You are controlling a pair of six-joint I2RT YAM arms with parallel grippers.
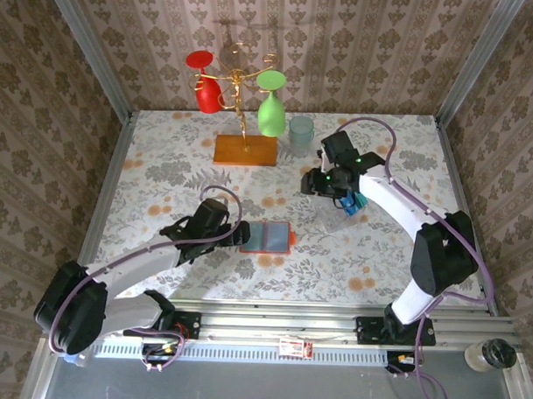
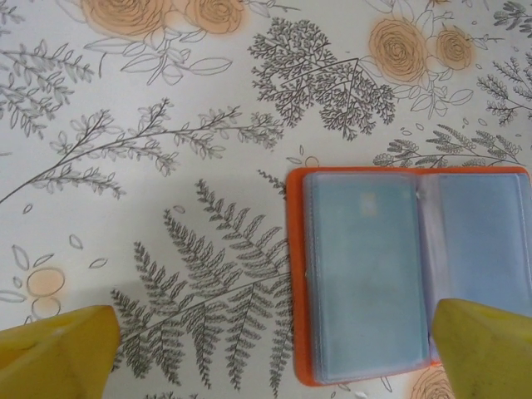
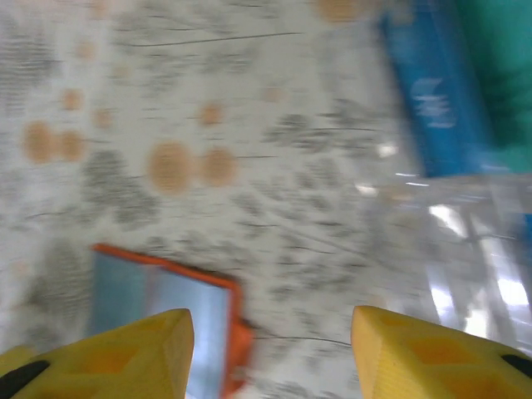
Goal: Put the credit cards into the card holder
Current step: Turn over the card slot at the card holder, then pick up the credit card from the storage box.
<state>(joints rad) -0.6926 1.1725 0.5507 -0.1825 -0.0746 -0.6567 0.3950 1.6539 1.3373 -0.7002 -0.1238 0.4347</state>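
Left gripper (image 2: 274, 337) is released, jaws spread wide, with the table (image 2: 166, 125) and the near-left part of the holder (image 2: 391, 274) showing between them. On its wrist camera I see the holder lying open and flat, an orange rim around cloudy grey-blue sleeves. The holder's right page runs off the frame edge, and its near-right corner is hidden behind the right finger (image 2: 490, 349). That finger hangs above the holder, not touching it. A pale smudge shows in the left sleeve; card or glare, I cannot say. From overhead, the left gripper sits just at the holder's left edge, its fingertips buried under the dark wrist body.

Right gripper (image 3: 270, 332) is well apart from the holder, beyond it and to its right. Its wrist picture is badly blurred, but the fingers stand apart with bare table between them, grasping nothing. The left finger (image 3: 116, 353) covers the holder's near edge.

The cards (image 3: 436, 91) lie beyond and right of the holder: a blue one with a pale marking and a teal one beside it, both cut off by the frame corner, so I cannot count them. A clear glossy shape between them and the gripper is too smeared to name. Overhead, they peek out as a blue-teal scrap from under the right gripper; contact is unclear.

A stand (image 1: 244, 151) and a cup (image 1: 300, 131) sit farther beyond the holder.
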